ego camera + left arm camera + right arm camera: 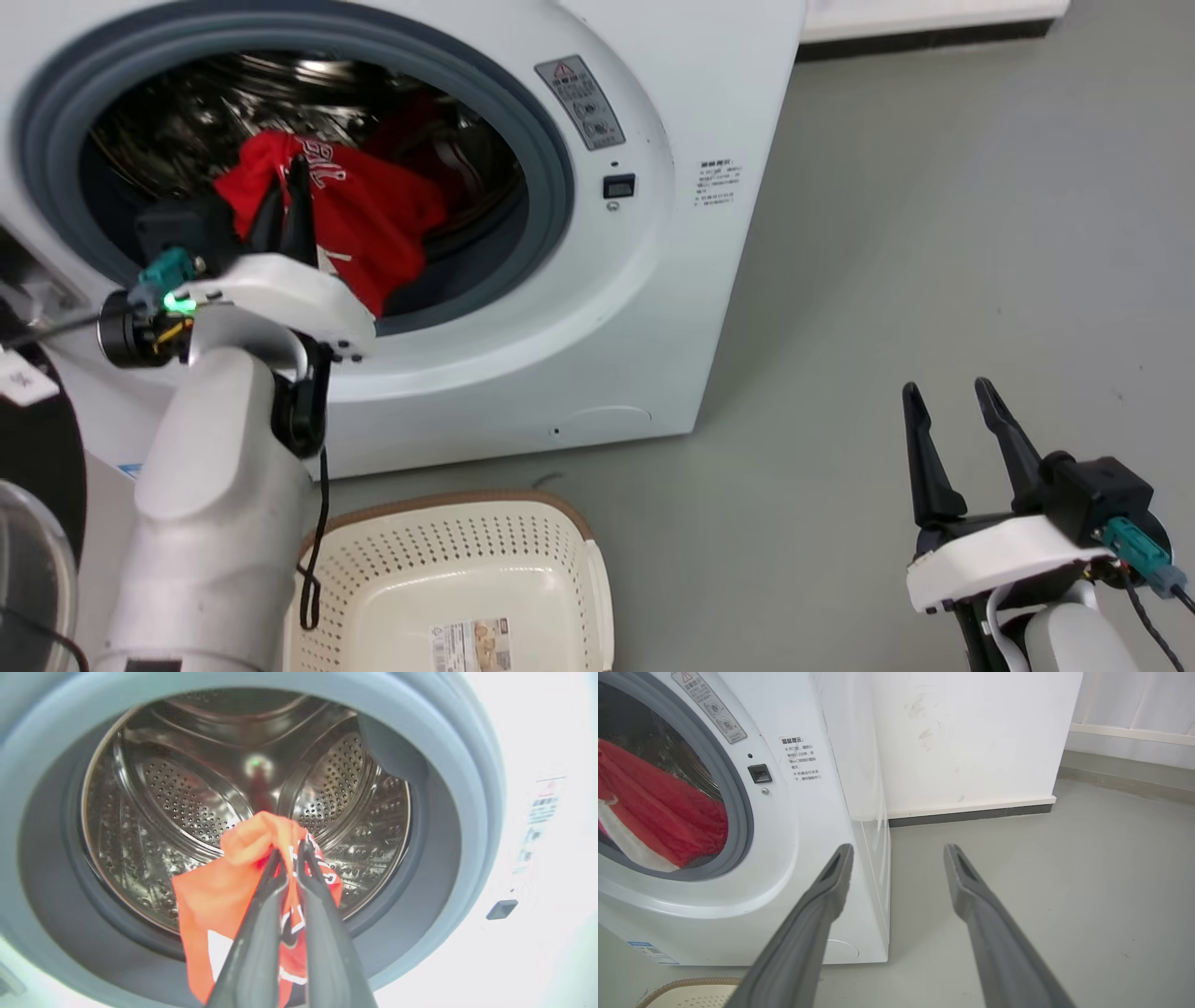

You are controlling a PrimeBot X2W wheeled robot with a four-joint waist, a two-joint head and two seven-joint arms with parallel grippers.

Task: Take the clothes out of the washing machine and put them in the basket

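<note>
While my left gripper (290, 851) pinches the clothes (212, 900), they hang before the washing machine (653, 308) drum.
My right gripper (950, 397) gapes wide, empty, well right of the basket (439, 506).

My right gripper (899, 853) has its fingers spread wide, pointing over the grey floor (1064, 882). The washing machine (812, 826) is on the left, red clothes (668, 812) bunched behind its grey ring. A basket (691, 989) corner peeks in bottom left.
</note>
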